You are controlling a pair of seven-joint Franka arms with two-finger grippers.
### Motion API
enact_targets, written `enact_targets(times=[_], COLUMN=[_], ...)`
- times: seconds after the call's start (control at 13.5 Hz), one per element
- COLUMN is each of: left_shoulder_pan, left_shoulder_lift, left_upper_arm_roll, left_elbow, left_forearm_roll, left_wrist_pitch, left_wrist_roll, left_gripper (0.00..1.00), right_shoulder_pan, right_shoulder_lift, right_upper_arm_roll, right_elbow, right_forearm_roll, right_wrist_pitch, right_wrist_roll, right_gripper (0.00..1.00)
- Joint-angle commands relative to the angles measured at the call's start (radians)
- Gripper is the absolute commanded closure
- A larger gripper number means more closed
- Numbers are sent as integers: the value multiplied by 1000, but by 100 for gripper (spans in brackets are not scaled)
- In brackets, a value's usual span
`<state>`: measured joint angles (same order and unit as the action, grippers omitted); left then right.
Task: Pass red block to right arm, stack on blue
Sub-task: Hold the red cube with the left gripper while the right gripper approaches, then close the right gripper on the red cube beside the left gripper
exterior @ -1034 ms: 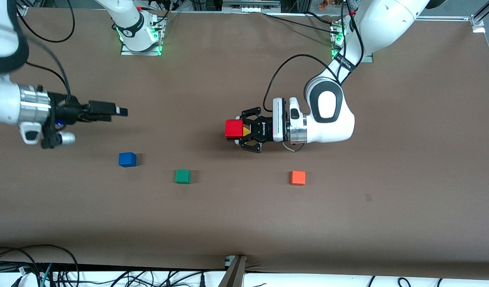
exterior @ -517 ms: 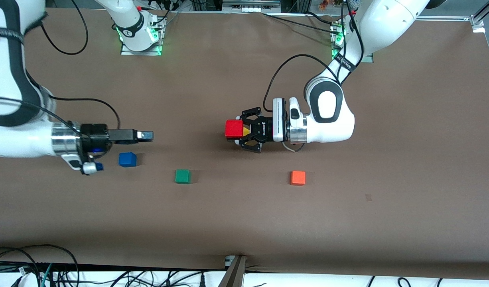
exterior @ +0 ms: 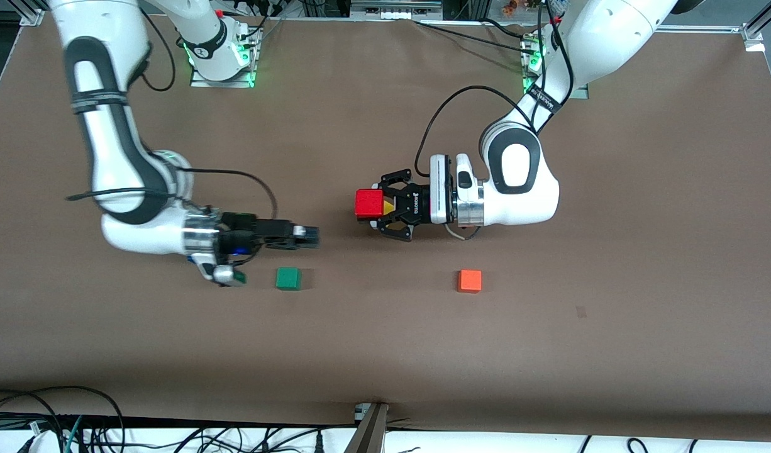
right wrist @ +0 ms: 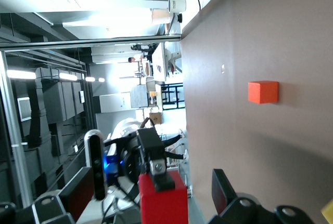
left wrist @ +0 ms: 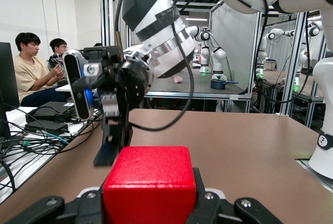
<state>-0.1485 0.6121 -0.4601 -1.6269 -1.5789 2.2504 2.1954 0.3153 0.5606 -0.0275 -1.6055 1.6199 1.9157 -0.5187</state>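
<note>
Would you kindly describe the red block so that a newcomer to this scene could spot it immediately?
Find the left arm, whose base stands at the table's edge farthest from the front camera, and follow it to its broad black left claw above mid-table. The claw grips the red block. It is the only pure-red cube and the only one held; the orange cube and green cube lie on the table.

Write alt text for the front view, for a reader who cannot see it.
The left claw holds the red block above the brown table, while the right claw reaches toward it, a gap between them. A green cube and an orange cube sit on the table nearer the camera.
</note>
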Motion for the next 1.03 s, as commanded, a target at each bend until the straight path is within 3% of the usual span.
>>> enact_targets(times=[0.0,0.96], left_shoulder_pan=[-5,-5], left_shoulder_lift=[-2,0], left_upper_arm_roll=[0,0], left_elbow=[4,4], left_forearm_roll=[-35,-33], left_wrist_pitch=[6,8], left_wrist_roll=[32,32], left_gripper=[100,100], right_shoulder_pan=[54,62], right_shoulder_lift=[-19,-122], right_upper_arm_roll=[-6,12], right_elbow=[-27,-198], right_forearm_roll=[47,63], right_wrist_pitch=[78,49], right_wrist_roll=[-43,-67], right_gripper=[0,0])
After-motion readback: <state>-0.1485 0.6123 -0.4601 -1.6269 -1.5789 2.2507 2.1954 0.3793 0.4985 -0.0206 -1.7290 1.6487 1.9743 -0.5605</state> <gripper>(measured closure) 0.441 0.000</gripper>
